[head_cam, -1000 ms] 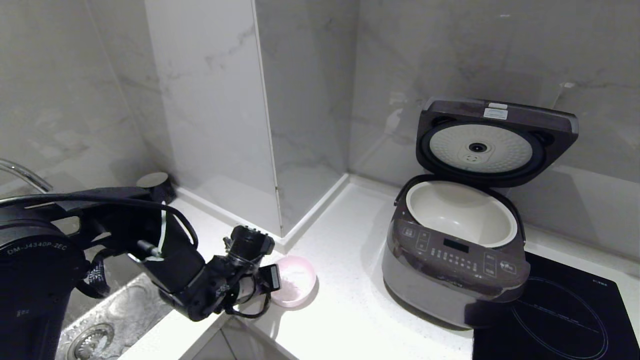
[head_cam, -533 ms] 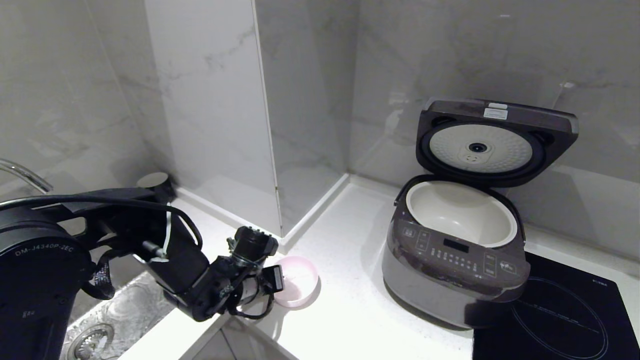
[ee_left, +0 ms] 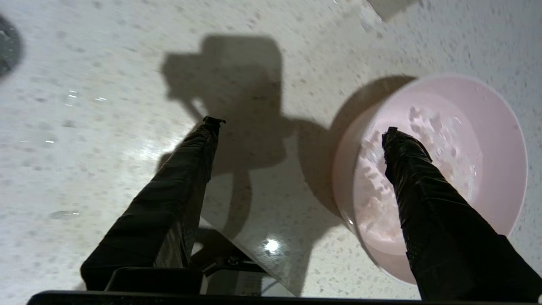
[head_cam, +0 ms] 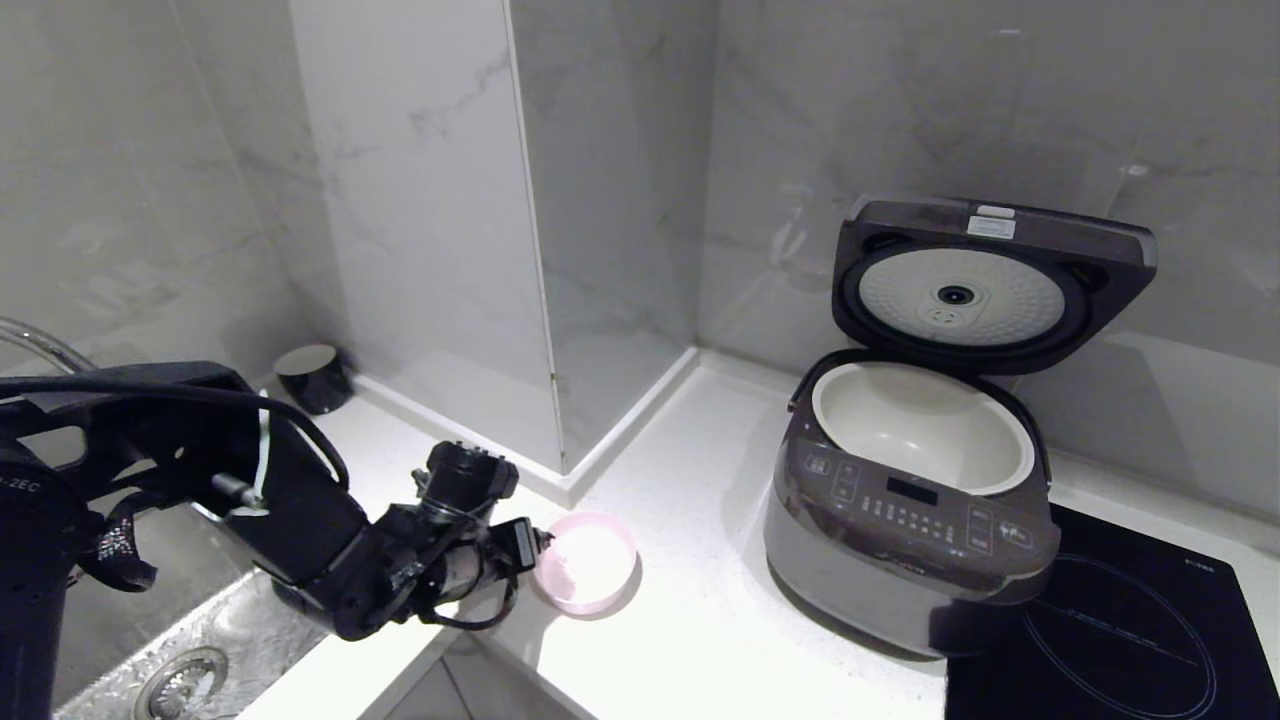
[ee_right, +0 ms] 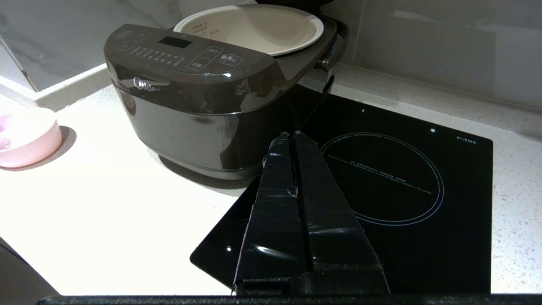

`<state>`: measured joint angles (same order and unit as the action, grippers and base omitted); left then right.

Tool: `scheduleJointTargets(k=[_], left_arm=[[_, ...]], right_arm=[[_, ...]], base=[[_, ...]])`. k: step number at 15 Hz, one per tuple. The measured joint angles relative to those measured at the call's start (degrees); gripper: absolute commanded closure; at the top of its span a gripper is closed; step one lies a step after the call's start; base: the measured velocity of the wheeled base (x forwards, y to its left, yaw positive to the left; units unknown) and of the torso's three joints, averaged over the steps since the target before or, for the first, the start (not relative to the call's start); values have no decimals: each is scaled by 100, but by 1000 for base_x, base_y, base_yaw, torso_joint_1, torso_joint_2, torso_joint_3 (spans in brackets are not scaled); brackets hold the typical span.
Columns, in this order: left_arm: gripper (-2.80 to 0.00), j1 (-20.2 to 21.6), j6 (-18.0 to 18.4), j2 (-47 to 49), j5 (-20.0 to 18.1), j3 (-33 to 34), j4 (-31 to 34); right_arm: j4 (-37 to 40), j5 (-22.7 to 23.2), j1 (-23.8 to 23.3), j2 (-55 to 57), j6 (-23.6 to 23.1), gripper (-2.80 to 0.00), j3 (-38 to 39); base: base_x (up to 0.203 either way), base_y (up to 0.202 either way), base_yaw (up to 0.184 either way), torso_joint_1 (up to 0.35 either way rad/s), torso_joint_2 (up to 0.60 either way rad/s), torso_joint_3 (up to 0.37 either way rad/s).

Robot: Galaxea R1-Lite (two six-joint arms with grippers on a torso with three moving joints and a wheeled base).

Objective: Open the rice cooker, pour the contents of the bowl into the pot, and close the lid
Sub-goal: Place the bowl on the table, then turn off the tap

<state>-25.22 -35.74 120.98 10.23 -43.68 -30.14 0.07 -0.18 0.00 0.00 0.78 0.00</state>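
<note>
The rice cooker (head_cam: 905, 520) stands on the white counter with its lid (head_cam: 985, 285) raised, showing the white dimpled disc. The cream pot (head_cam: 925, 425) inside looks bare. Left of the cooker the pale pink bowl (head_cam: 586, 562) rests on the counter, the whitish contents (ee_left: 440, 140) lying in it. My left gripper (ee_left: 302, 126) is open and straddles the bowl's near wall, with one finger above the inside and the other above the counter; in the head view the left gripper (head_cam: 535, 553) is at the bowl's left edge. My right gripper (ee_right: 290, 134) is shut and empty above the hob, beside the cooker (ee_right: 190, 89).
A black induction hob (head_cam: 1120, 630) lies right of the cooker. A steel sink (head_cam: 190, 660) with a tap (head_cam: 40, 350) is at the lower left under my left arm. A small black round object (head_cam: 312, 375) sits by the marble wall column (head_cam: 430, 230).
My left gripper has opened, and the left arm has drawn back a little to the left. The bowl has stayed in place on the counter. The cooker is unchanged.
</note>
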Motion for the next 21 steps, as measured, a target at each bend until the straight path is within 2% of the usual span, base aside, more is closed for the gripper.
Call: scheduleJointTargets(k=[4,8,10,12,16,19,21], left_arm=[[-280,783,63,-484,-41,350,2],[-280,2078,228,-716,-4,777,-140],[-280,2783,311,-776,-12,1136,-460],[-280,3479,586,-810,-28,1695,-1170],[-280,4987,1443,-668,-79,2551,-3213],[-280,6154,2003,-341,-468,2712,-4409],[-280,6845,2202,-90,-722,2586,-4910]], right_arm=[[-2,-1,0,0,-1,0,0],[-2,0,0,0,1,0,0],[0,0,0,0,1,0,0],[-2,0,0,0,-1,0,0],[-2,0,0,0,-1,0,0],[2,0,0,0,1,0,0],[-2,2,0,0,1,0,0]], base=[[0,0,0,0,0,0],[0,0,0,0,0,0],[0,0,0,0,0,0],[0,0,0,0,0,0],[0,0,0,0,0,0],[0,0,0,0,0,0],[0,0,0,0,0,0]])
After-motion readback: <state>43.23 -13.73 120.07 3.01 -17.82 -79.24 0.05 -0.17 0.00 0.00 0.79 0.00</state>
